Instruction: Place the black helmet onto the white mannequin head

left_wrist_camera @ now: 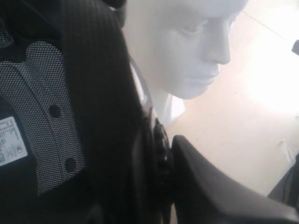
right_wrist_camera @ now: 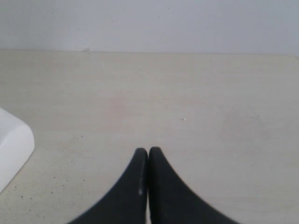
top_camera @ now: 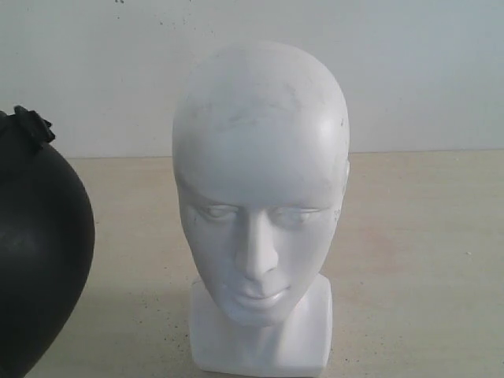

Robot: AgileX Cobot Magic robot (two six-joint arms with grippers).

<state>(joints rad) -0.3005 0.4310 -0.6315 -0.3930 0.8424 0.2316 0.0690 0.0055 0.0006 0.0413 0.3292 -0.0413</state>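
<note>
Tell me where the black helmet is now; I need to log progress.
In the exterior view the black helmet is at the left edge, beside the white mannequin head standing at centre, not on it.

The mannequin head (top_camera: 260,197) stands mid-bench (top_camera: 425,260) facing the front edge, the helmet (top_camera: 39,252) beside it toward the left edge.

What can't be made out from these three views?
Black helmet: exterior view's left edge cuts most of it off.
Left fingers: left wrist view shows one; the helmet hides the other, so the grasp is unclear.
White mannequin head: right wrist view catches only a base corner.
Both arms: outside the exterior view.
</note>
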